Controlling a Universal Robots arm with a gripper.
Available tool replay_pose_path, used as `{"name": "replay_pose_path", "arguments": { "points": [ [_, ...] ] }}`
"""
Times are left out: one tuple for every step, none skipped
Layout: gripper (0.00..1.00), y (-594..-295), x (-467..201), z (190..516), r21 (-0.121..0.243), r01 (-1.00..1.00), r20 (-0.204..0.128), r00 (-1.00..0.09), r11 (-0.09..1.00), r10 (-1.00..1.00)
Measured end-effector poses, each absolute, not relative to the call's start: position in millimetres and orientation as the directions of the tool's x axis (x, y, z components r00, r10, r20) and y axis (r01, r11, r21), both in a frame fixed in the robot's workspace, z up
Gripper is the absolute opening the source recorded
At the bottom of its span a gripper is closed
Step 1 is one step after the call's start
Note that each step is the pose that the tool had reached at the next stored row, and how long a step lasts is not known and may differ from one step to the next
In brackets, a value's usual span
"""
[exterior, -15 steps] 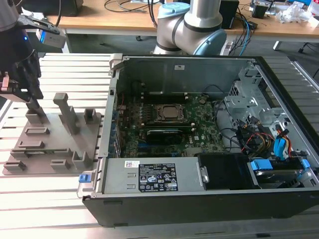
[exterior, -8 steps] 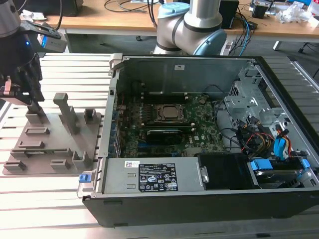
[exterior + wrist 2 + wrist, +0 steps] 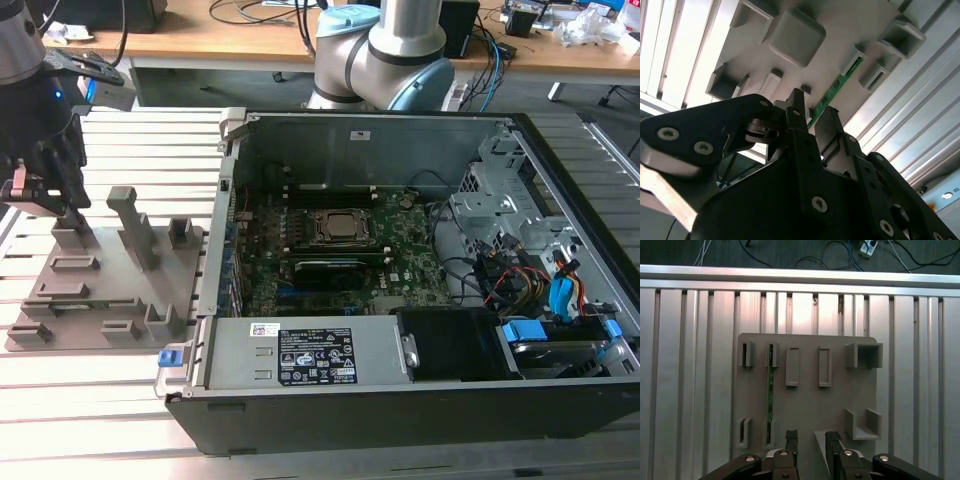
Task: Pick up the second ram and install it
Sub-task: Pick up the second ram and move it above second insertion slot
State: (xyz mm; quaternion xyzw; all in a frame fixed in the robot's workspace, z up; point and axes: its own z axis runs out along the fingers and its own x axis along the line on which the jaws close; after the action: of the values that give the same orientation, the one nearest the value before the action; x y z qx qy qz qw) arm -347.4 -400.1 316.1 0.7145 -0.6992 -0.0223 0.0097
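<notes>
Our jaws hang open and empty over the grey holder plate (image 3: 805,410), beside the second ram (image 3: 770,390) slotted near its edge.

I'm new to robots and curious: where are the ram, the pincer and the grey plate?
ram (image 3: 770,390), first wrist view, middle of its green edge.
pincer (image 3: 811,436), first wrist view, midway between its fingertips.
plate (image 3: 807,405), first wrist view, bare middle.
</notes>
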Motion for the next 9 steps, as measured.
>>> {"name": "replay_pose_path", "arguments": {
  "points": [
    [0.36, -400.1, -347.4, 315.0, 0.045, -0.999, -0.018, 0.021, -0.022, -1.0],
    [0.36, -400.1, -347.5, 314.4, 0.045, -0.999, -0.018, 0.021, -0.022, -1.0],
    [0.36, -400.1, -347.5, 313.9, 0.045, -0.999, -0.018, 0.021, -0.022, -1.0],
    [0.36, -400.1, -347.6, 312.7, 0.045, -0.999, -0.018, 0.021, -0.022, -1.0],
    [0.36, -400.2, -347.7, 312.2, 0.045, -0.999, -0.018, 0.021, -0.022, -1.0],
    [0.36, -400.3, -347.9, 311.8, 0.045, -0.999, -0.018, 0.021, -0.022, -1.0],
    [0.36, -400.8, -348.2, 311.3, 0.045, -0.999, -0.018, 0.021, -0.022, -1.0],
    [0.36, -401.4, -348.5, 310.9, 0.045, -0.999, -0.018, 0.021, -0.022, -1.0],
    [0.36, -403.3, -349.2, 310.3, 0.045, -0.999, -0.018, 0.022, -0.023, -1.0]
  ]
}}
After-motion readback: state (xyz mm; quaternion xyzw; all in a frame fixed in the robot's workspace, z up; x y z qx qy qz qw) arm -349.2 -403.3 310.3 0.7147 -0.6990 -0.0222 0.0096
